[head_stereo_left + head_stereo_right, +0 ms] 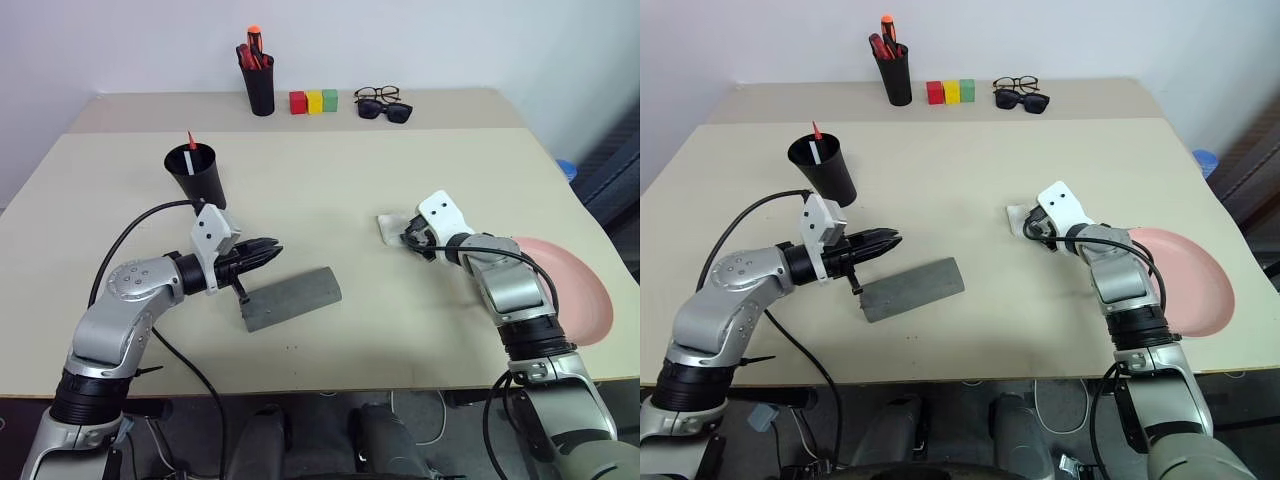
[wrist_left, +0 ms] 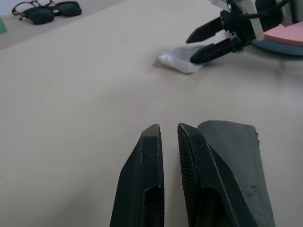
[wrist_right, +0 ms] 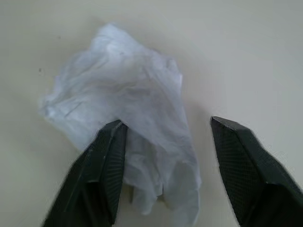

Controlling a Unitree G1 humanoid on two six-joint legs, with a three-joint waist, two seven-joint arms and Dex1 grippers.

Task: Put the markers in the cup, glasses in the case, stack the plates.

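Right gripper [image 3: 165, 165]: fingers are spread apart, nothing clamped; one finger overlaps the crumpled white tissue [image 3: 123, 109], the other stands beside it on bare table [image 1: 400, 340].
Left gripper [image 2: 169, 137]: fingers are drawn nearly together, nothing held; it hovers just beside the near end of the case [image 1: 291, 298].
Case: closed, lying flat near the table's front edge, lid apparently down.
Glasses [image 1: 377, 94]: seen at the far edge of the table, touching the black sunglasses [image 1: 388, 111], well apart from both arms.
Markers [image 1: 191, 145]: red and white tips are seen standing in the cup [image 1: 196, 173]; this part is judged done.
Plates: the pink plate [image 1: 572, 290] lies at the right edge, partly under the right forearm; a blue rim [image 2: 279, 46] is glimpsed beneath it in the left wrist view, so stacking may be done.
Risk, tissue: a light wad could be pushed along rather than pinched, or only a corner caught.
Risk, plate: a forearm sweep could drag the pink plate off the edge.
Risk, case: a nudge from closed fingers could slide it toward the front edge.
Risk, glasses: the sunglasses could be hooked instead.
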